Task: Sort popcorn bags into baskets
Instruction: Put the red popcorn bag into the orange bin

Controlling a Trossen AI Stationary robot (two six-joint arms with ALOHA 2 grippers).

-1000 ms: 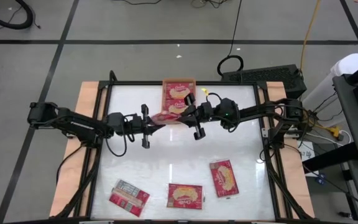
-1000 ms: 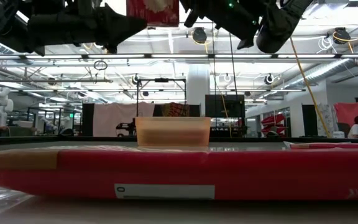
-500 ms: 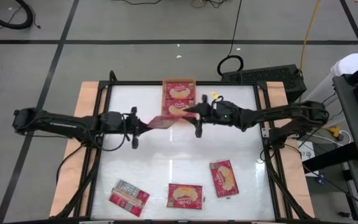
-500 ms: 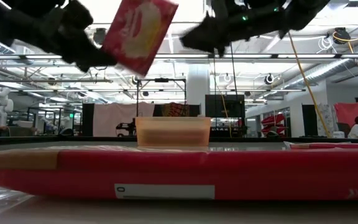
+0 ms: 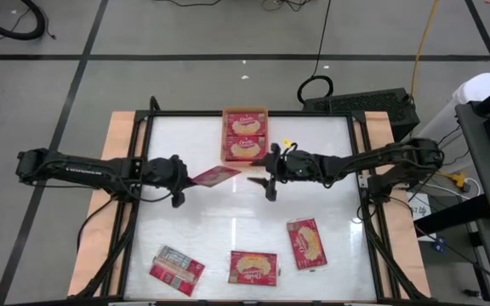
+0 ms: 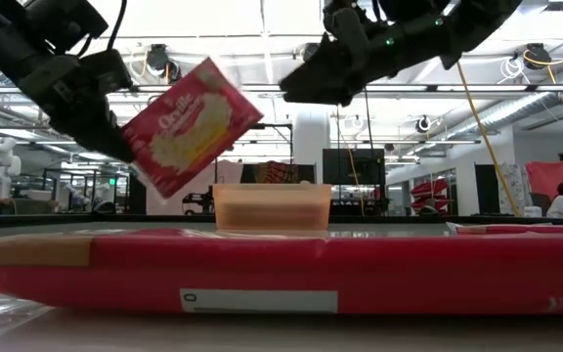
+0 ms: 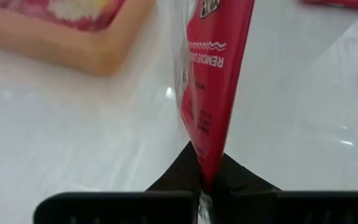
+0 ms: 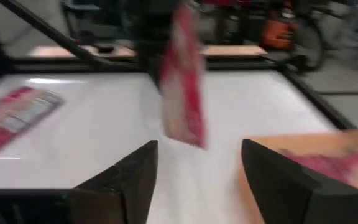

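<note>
Left wrist view: left pincer (image 7: 202,186) pinching popcorn bag (image 7: 210,93); high view less clear.

low view: near packet (image 6: 281,269) fills the foreground and runs off both side edges, hiding most of the desk behind it. tray (image 6: 272,207) shows only its side wall, contents not visible. right wrist view is motion-blurred, so the lettering on the hanging packet (image 8: 183,102) is unreadable.
</note>
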